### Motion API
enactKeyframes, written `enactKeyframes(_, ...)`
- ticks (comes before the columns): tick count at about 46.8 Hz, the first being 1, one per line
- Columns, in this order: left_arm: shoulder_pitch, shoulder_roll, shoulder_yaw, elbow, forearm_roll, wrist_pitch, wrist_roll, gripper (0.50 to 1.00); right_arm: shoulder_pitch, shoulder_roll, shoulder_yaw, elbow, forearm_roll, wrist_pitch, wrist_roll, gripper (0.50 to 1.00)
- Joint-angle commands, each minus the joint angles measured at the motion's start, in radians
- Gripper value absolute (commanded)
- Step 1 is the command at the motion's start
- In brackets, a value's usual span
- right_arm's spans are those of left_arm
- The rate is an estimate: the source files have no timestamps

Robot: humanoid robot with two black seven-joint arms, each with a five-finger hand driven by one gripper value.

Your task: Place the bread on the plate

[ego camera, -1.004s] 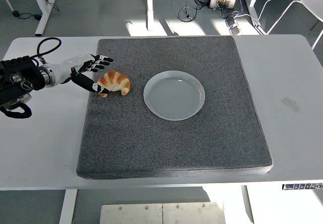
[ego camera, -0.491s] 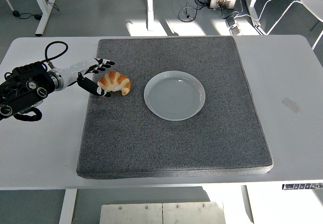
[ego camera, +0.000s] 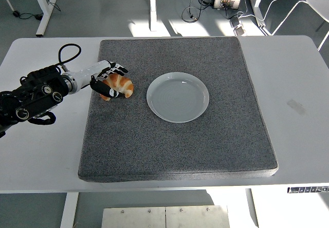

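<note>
A golden croissant (ego camera: 124,86) lies on the grey mat (ego camera: 175,146), left of the white plate (ego camera: 178,97), which holds nothing. My left hand (ego camera: 115,81) reaches in from the left edge and wraps the croissant's left end. Its fingers (ego camera: 117,69) curl over the top and the thumb (ego camera: 107,91) presses the near side. The croissant still rests on the mat, a short gap away from the plate's rim. The left end of the bread is partly hidden by the hand. The right arm does not show.
The mat covers most of the white table (ego camera: 298,84). A black cable loop (ego camera: 69,51) rises behind my left forearm. Desk legs, cables and a chair stand on the floor beyond the table's far edge.
My left hand has moved right, up to the croissant, and its fingers have closed from spread to wrapped around the bread's left end. The croissant and the plate have stayed in place.
</note>
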Motion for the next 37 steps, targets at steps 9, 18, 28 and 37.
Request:
enactKeyframes(9, -0.007, -0.019, 0.008, 0.044, 0.003, 0.005, -0.001, 0.525, 0.0, 0.0, 0.0, 0.0, 0.0, 0.0, 0.0, 1.0)
enactKeyframes(18, -0.079, -0.022, 0.005, 0.042, 0.013, 0.022, 0.001, 0.5, 0.0, 0.0, 0.0, 0.0, 0.0, 0.0, 0.0, 1.0)
enactKeyframes(28, -0.205, -0.002, 0.007, 0.021, 0.006, -0.01, 0.006, 0.5, 0.0, 0.0, 0.0, 0.0, 0.0, 0.0, 0.0, 1.0)
enactKeyframes(37, -0.256, -0.005, 0.007, 0.019, 0.008, -0.09, -0.002, 0.5, 0.0, 0.0, 0.0, 0.0, 0.0, 0.0, 0.0, 1.0)
